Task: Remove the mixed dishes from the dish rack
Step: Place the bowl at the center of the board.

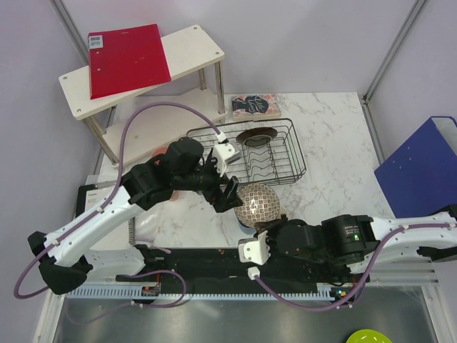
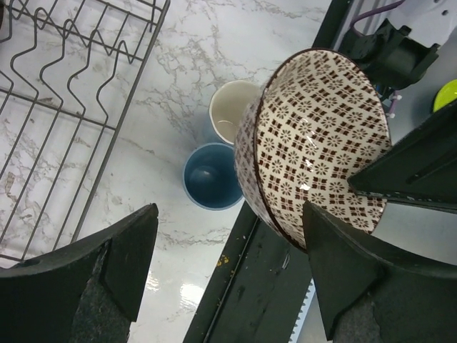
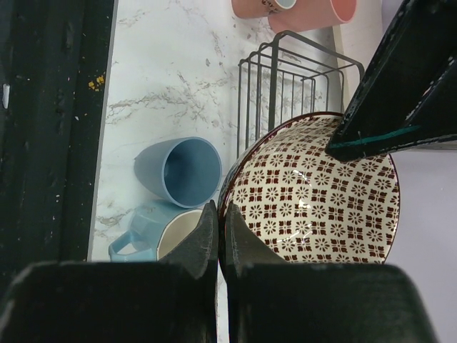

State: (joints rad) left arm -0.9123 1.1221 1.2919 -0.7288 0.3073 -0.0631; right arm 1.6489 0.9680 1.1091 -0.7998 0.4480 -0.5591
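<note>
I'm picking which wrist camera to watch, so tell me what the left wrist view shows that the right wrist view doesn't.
Left wrist only: the dish rack's wavy divider rows and a sliver of the lime-green dish at the right edge. Right wrist only: pink cups beyond the rack's corner, and the light-blue mug's handle. Both: the red-patterned bowl, the blue cup, the mug's cream inside, part of the rack and the marble table.

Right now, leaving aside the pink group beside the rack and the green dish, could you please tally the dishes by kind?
Bowls: 1, patterned bowl
Plates: 1, dark plate in the dish rack
Handleless cups: 1, blue cup
Mugs: 1, light-blue mug
Total: 4
</note>
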